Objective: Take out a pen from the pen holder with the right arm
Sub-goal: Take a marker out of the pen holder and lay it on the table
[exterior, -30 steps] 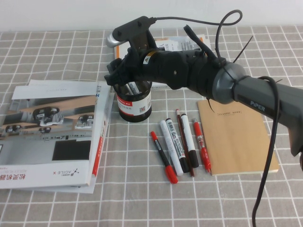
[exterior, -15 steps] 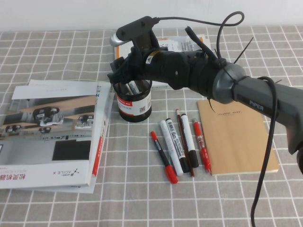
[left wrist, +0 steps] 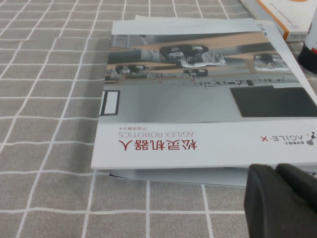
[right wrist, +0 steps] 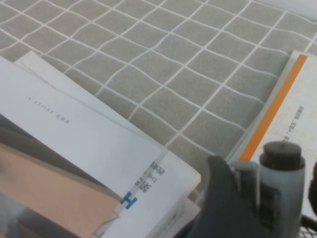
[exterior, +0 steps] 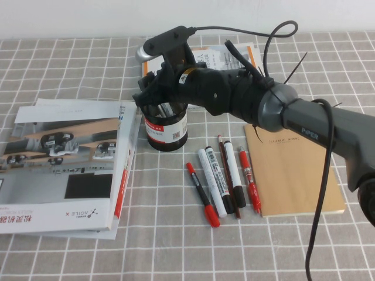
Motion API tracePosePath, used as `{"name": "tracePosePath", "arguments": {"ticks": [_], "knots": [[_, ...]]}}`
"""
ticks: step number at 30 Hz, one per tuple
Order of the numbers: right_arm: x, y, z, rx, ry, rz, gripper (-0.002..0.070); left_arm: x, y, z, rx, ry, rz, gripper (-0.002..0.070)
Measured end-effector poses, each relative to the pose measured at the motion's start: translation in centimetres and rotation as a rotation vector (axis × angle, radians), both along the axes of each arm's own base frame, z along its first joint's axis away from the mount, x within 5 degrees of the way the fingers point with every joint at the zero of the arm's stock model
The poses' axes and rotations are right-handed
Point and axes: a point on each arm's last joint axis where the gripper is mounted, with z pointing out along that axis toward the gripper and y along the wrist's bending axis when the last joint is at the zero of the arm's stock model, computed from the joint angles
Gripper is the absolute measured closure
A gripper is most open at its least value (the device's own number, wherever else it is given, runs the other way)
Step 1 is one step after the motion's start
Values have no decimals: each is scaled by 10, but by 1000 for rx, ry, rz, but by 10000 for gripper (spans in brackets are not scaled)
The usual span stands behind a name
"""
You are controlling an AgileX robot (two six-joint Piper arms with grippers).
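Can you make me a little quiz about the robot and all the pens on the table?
1. True or false: the right gripper is at the top of the pen holder.
2. How many pens lie on the tablecloth next to the brown notebook?
3. The left gripper is closest to which? A: the robotics brochure. B: the brown notebook. C: the pen holder.

Key: 1 true. 2 six. 3 A.

Cannot make out the right gripper [exterior: 157, 99], masked by its own arm over the pen holder [exterior: 167, 132], nor most of the edge-cropped left gripper [left wrist: 276, 171].
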Motion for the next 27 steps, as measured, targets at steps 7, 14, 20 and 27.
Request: {"name": "tracePosePath", "arguments": {"ticks": [7,14,20,27], "knots": [[0,0,1,1,-1,0,416,0,0,0,0,0,0,678],[0,0,1,-3,2,3,478,0,0,0,0,0,0,678],[-2,-1,5,-11,14,12,490,0,0,0,0,0,0,678],[-3,-1,7,-12,13,14,528,0,0,0,0,0,0,678]]}}
